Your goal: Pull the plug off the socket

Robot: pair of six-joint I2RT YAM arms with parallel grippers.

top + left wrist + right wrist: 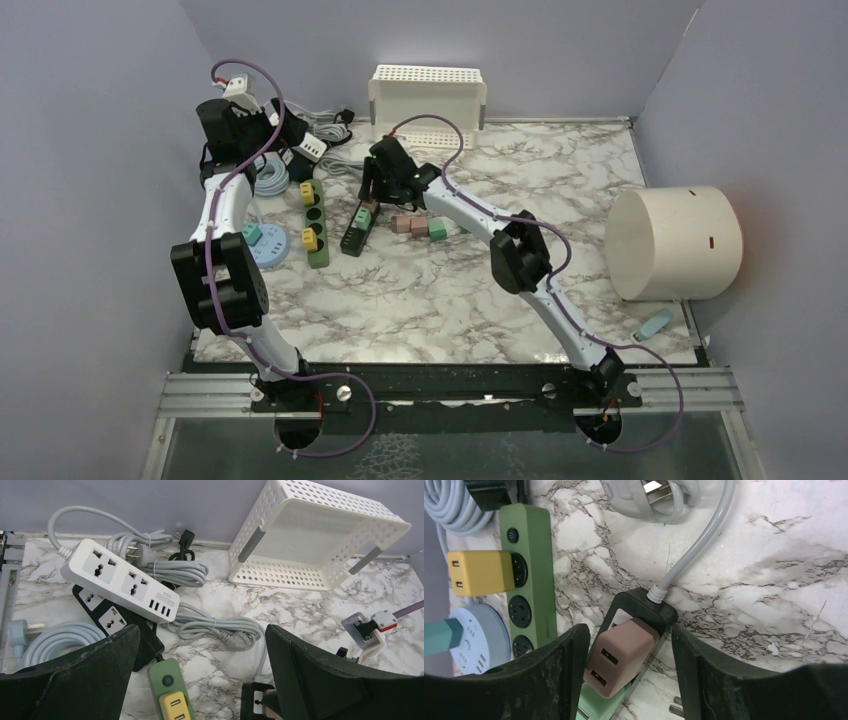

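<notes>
Toward the middle of the marbled worktop point(450, 300), the right gripper point(629, 640) sits low over the black power strip point(644, 607). Its jaws are partly open and straddle the brown USB charger plug point(621, 662) seated in the strip's end socket. The left finger looks to be at the plug's side and the right one shows a gap, so nothing is clamped yet.

To do this well, I would centre the jaws on the plug's two flat sides and close firmly. Then draw straight out along the pins without twisting, because the light strip may lift with it. The jaws should also stay off the mint-green plug point(596, 707) just beside it.

Farther back, the left gripper point(202, 630) hangs fully open and empty above the white power strip point(120, 580). The white basket point(320, 540) stands against the wall.
</notes>
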